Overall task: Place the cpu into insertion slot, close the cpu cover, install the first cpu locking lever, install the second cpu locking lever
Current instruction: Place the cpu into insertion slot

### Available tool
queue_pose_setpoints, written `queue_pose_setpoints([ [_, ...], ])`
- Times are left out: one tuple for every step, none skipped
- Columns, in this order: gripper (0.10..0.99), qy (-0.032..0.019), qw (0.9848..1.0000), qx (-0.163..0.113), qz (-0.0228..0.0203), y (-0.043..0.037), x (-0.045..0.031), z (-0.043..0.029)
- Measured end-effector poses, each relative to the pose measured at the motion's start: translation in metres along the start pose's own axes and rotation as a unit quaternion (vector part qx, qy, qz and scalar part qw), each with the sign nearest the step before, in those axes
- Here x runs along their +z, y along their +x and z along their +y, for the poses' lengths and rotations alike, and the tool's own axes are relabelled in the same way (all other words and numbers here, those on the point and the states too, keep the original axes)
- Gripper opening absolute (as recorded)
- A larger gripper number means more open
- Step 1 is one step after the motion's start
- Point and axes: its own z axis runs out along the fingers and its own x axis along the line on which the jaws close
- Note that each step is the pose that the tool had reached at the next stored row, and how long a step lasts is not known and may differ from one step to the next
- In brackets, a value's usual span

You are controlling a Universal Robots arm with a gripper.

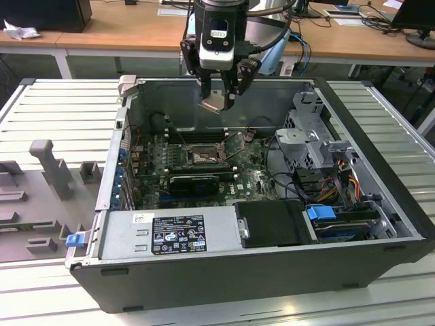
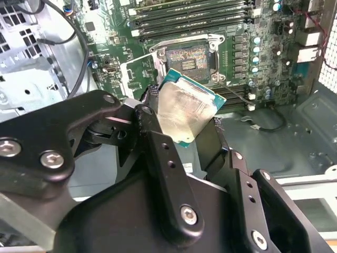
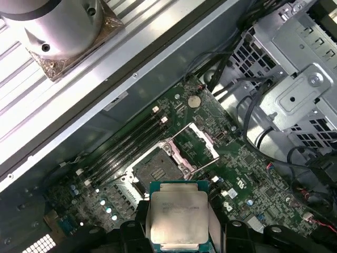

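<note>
gripper [image 1: 219,97] clamps cpu [image 1: 212,103] at its tip, well above insertion slot [image 1: 202,156].

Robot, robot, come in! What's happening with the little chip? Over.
Status: gripper shut on the cpu, held above the motherboard. Insertion slot uncovered, empty. Nothing in the way between them.

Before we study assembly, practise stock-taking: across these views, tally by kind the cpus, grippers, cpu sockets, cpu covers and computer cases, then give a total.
cpu, held in the gripper: 1
gripper: 1
cpu socket, empty: 1
cpu cover, swung open: 1
computer case: 1
Total: 5
</note>
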Motion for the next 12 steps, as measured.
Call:
queue_pose_setpoints([
  [0.529,-0.0001,1.0,0.005,-0.0004,0.0,0.0,0.0],
  [0.529,-0.0002,0.9999,0.011,-0.001,0.0,0.0001,0.0],
  [0.529,-0.0003,0.9999,0.016,-0.0015,0.0,0.0001,0.0],
  [0.529,-0.0005,0.9997,0.023,-0.0021,0.0,0.0001,0.0],
  [0.529,-0.0006,0.9995,0.031,-0.0028,0.0,0.0001,0.0],
  [0.529,-0.0008,0.9993,0.038,-0.0034,0.0,0.0002,0.0],
  [0.529,-0.001,0.9987,0.051,-0.0045,0.0,0.0002,0.0],
  [0.529,-0.0011,0.9983,0.059,-0.0053,0.0,0.0002,0.0],
  [0.529,-0.0012,0.9979,0.064,-0.0057,0.0,0.0003,0.0],
  [0.529,-0.0013,0.9976,0.069,-0.0061,0.0,0.0003,0.0],
  [0.529,-0.0015,0.9971,0.076,-0.0068,0.0,0.0003,0.0],
  [0.529,-0.0016,0.9965,0.083,-0.0074,0.0,0.0004,0.0],
])
